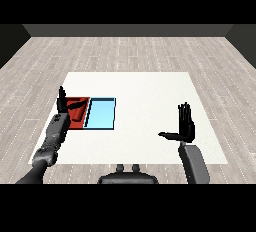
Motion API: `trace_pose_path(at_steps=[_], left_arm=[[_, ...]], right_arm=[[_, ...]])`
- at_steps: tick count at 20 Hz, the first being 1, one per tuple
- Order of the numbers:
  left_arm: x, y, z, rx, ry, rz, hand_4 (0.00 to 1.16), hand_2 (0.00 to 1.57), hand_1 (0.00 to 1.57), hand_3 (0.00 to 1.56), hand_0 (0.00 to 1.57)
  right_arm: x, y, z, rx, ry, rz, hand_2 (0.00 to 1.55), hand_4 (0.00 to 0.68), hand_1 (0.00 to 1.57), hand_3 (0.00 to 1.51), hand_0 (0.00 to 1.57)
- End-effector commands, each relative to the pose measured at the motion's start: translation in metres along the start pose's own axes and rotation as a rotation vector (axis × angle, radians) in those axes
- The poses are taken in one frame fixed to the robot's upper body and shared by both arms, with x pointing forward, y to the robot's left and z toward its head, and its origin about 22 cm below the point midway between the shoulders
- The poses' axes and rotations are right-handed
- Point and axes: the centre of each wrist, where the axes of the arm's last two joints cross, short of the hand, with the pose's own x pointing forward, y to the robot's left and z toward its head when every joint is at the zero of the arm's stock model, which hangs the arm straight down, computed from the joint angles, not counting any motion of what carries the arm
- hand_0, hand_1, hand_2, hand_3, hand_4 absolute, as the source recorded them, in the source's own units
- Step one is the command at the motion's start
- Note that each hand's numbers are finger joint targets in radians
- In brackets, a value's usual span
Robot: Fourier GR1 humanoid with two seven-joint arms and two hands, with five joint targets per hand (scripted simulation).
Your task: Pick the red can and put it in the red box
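Robot hand on the right (186, 123) stands open, fingers straight up and thumb out, over bare white table (150, 91) with free room around it. Farther left, the left robot hand (63, 104), fingers straight, hovers at the red tray (79, 118), beside the light blue tray (101, 114). A red can shows in the red tray.

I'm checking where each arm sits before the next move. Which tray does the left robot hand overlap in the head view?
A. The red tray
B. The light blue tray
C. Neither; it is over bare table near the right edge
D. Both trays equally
A: the left robot hand shows over the left part of the red tray, while the light blue tray beside it is uncovered.
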Motion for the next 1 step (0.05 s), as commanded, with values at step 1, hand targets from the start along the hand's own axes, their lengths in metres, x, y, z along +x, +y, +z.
trace_pose_path(at_steps=[1], left_arm=[[0.0130, 0.0005, 0.0004, -0.033, -0.247, 0.195, 0.00, 0.00, 0.00, 0.00, 0.00]], right_arm=[[0.0004, 0.0098, 0.0000, 0.023, -0.012, -0.013, 0.00, 0.000, 0.00, 0.00, 0.00]])
